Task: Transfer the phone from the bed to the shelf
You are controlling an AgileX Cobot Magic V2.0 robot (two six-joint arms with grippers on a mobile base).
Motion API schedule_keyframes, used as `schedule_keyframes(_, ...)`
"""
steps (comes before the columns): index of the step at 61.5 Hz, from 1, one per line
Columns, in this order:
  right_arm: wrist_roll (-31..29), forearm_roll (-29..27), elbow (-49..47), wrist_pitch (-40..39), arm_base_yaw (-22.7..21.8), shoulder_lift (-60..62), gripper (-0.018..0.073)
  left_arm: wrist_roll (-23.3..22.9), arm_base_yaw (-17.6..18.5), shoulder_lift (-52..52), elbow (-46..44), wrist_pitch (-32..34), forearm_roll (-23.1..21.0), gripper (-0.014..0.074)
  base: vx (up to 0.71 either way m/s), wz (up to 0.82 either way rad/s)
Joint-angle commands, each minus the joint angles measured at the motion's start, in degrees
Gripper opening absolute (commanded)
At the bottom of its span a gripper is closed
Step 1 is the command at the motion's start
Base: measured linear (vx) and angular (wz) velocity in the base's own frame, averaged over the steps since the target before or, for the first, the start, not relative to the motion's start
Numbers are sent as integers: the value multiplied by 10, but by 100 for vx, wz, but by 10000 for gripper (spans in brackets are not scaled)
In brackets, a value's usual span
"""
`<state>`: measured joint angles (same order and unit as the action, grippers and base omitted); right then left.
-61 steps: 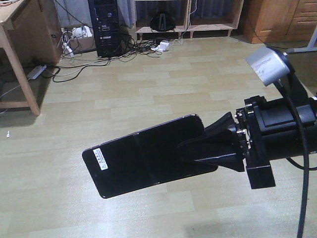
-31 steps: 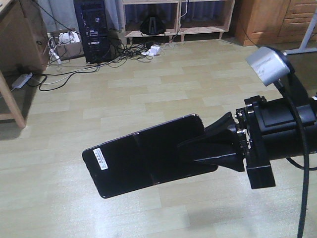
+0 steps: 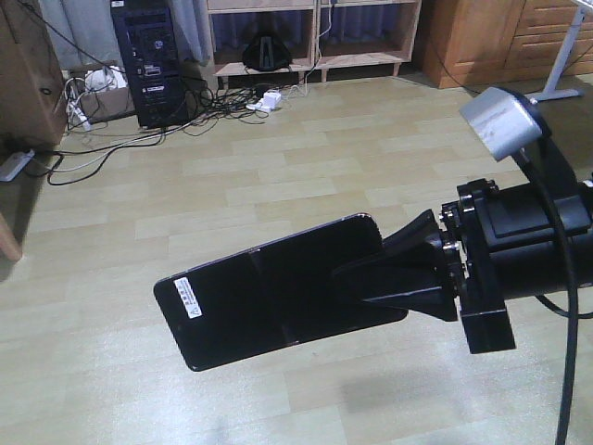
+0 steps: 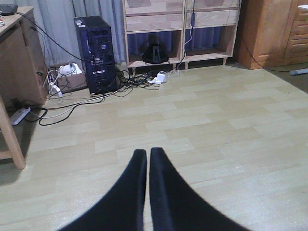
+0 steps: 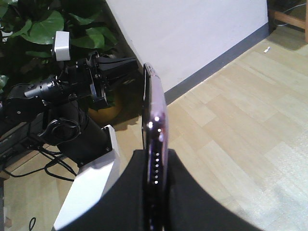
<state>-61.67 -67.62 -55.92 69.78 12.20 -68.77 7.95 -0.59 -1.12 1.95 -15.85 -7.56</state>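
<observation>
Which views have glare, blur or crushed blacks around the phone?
Front view: phone sharp, its sticker clear, and a faint shadow on the floor below. Right wrist view: phone edge-on with bright glints along its rim, and the right gripper is a soft dark mass at the lens. Left wrist view: left gripper is a featureless black silhouette.

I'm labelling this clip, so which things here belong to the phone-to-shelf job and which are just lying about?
Job: phone, clamped in right gripper; wooden shelf ahead.
Lying about: computer tower, floor cables, desk, brown cabinet, leafy plant; left gripper shut, empty.
</observation>
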Motion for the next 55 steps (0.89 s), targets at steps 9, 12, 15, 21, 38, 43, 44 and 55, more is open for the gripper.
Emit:
schedule_keyframes(9,-2,-53,-14,42,0,14,-1,-2,2,-3,1,42,-4,1,16,-8)
schedule_keyframes(12,-2,-53,-14,42,0,14,-1,-2,2,-3,1,42,-4,1,17,-8)
schedule_keyframes(15,-2,-53,-14,42,0,14,-1,-2,2,-3,1,42,-4,1,17,-8)
schedule_keyframes(21,-2,-53,-14,42,0,14,-1,-2,2,-3,1,42,-4,1,18,-7)
schedule_keyframes(38,-2,-53,-14,42,0,14,-1,-2,2,-3,1,42,-4,1,20,-7)
schedule_keyframes(43,-2,-53,-14,42,0,14,-1,-2,2,-3,1,42,-4,1,22,-8)
schedule_keyframes(44,-2,-53,-14,42,0,14,-1,-2,2,-3,1,42,-4,1,23,-8)
schedule_keyframes(55,-2,-53,-14,42,0,14,-1,-2,2,-3,1,42,-4,1,24,-8)
